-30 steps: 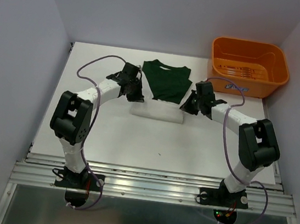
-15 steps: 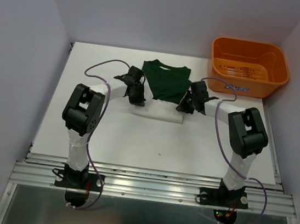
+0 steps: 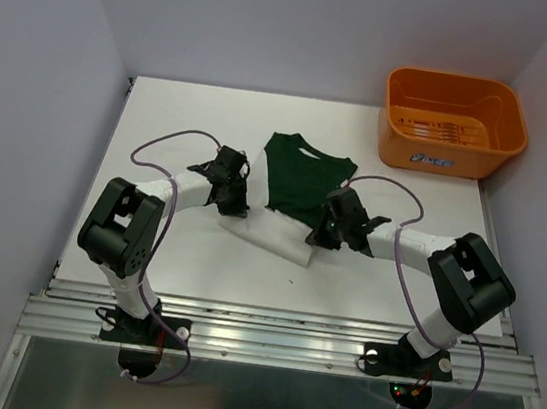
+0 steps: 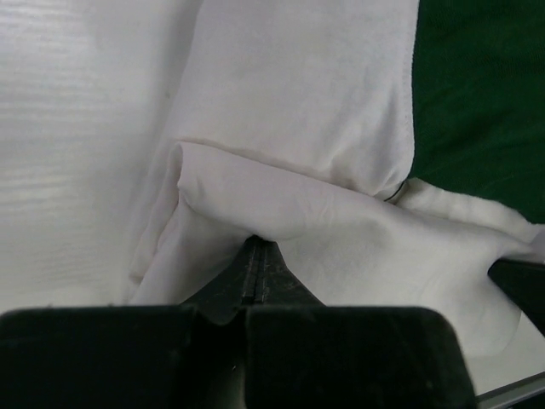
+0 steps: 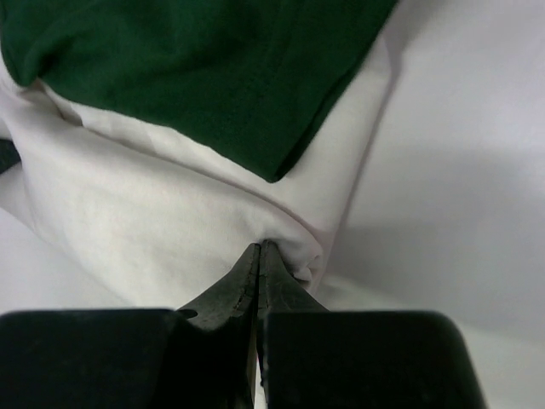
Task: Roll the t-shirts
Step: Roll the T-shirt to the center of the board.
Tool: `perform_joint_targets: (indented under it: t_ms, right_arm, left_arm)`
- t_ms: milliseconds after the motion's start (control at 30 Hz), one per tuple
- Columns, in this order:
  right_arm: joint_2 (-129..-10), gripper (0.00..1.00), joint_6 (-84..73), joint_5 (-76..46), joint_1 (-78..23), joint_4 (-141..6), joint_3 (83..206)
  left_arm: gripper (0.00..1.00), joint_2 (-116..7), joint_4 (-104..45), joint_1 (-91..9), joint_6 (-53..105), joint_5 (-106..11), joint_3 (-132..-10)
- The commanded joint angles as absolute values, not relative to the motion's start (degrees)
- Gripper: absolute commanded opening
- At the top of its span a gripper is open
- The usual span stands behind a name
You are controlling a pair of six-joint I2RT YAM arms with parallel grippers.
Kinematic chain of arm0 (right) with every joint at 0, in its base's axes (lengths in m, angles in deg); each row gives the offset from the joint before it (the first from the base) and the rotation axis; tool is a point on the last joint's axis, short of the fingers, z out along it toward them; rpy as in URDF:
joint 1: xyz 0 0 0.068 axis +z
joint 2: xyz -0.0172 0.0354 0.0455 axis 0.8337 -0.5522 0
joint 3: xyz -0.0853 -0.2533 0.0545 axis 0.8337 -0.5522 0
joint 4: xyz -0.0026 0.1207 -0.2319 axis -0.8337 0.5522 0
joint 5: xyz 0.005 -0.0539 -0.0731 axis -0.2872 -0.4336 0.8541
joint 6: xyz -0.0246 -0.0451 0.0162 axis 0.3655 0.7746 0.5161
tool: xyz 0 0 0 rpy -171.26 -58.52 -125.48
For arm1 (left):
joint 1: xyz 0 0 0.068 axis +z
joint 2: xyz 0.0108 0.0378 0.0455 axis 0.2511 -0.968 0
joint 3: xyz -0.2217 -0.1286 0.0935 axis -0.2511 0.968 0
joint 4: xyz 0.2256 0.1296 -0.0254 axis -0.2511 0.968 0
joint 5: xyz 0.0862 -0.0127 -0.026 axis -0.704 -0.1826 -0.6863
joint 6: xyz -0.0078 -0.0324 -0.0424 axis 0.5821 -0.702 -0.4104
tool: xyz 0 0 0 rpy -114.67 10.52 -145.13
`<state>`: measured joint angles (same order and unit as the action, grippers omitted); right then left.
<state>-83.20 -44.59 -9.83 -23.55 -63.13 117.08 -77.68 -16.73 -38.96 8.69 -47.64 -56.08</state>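
At the middle of the desk (image 3: 225,264), the t-shirts (image 3: 299,183) are pinched at their two near corners.
The left gripper (image 3: 232,199) and right gripper (image 3: 320,233) are each pressed together on the white cloth, one at either side, probably so the stack can be dragged toward the near side and turned on the table. The stack lies slightly askew, dark green on top with its neckline at the far end. White shows along the near side, rumpled into soft folds at the jaws.
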Motion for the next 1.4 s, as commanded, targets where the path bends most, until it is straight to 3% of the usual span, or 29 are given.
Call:
perform_joint_targets:
  t_ms: [0,200,400,567,700,867,1100,1367]
  right_arm:
    - [-77.9,0.01,-52.1,-5.1,-15.7,-62.9,111.5]
    - [-73.5,0.01,-60.9,-0.6,-4.3,-63.3,108.2]
    - [-75.4,0.01,-59.9,0.4,0.3,-60.4,112.9]
    - [-72.2,0.03,-56.6,8.1,0.3,-52.3,117.8]
    - [-67.2,0.11,-52.5,17.0,-0.5,-49.2,120.5]
    - [-64.3,0.12,-46.5,14.7,-9.8,-47.9,121.7]
    - [-71.3,0.13,-36.6,5.7,-20.3,-47.8,126.3]
    - [-81.8,0.12,-35.8,3.7,-21.6,-47.9,127.3]
  left_arm:
    - [0.0,-73.6,-12.7,-39.1,8.1,-51.7,-51.8]
    - [0.0,-73.5,-13.1,-39.1,7.0,-51.7,-52.0]
    - [0.0,-80.0,-15.3,-39.3,6.8,-50.9,-59.4]
    - [0.0,-85.2,-11.7,-39.3,8.0,-52.4,-69.5]
    - [0.0,-83.8,-8.2,-39.3,10.0,-54.0,-77.8]
    - [0.03,-78.8,-5.0,-39.3,11.1,-55.0,-81.6]
    - [0.03,-69.4,-3.7,-40.7,10.2,-52.6,-70.7]
    - [0.04,-65.8,-10.1,-42.3,5.3,-49.2,-56.4]
